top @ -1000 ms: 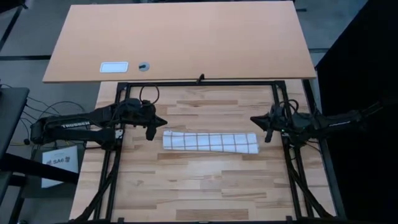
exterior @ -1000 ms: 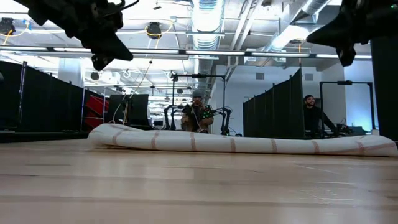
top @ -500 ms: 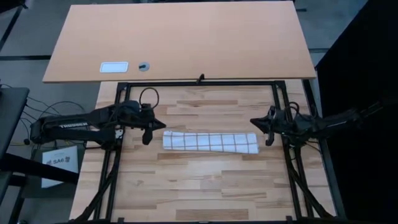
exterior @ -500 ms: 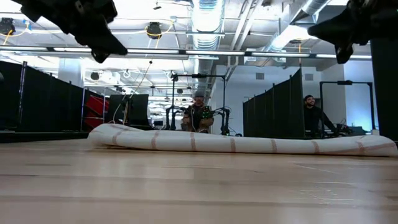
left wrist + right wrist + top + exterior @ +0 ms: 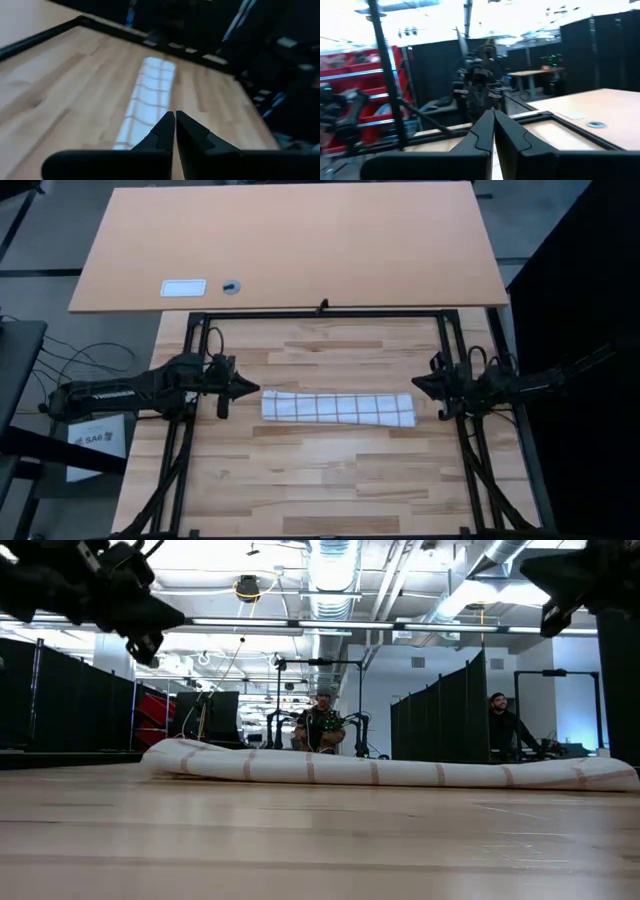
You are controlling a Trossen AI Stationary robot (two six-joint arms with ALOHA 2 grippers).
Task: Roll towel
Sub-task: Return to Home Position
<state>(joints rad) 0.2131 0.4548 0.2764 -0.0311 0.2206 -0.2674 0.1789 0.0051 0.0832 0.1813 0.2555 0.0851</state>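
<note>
Left fingers (image 5: pixel 161 132) are pressed tip to tip, holding nothing; right fingers (image 5: pixel 482 131) likewise. From above, each pair hangs just off one end of the towel (image 5: pixel 338 408), raised clear of it, no contact. It lies as a long narrow roll across the middle of the bench (image 5: pixel 320 470). I judge the rolling done; what remains is drawing both arms back to rest.

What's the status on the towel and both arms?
Left gripper up off the table, beside one end of the towel, jaws shut. Right gripper likewise at the other end. Towel rolled, lying free. Nothing in the way.
</note>
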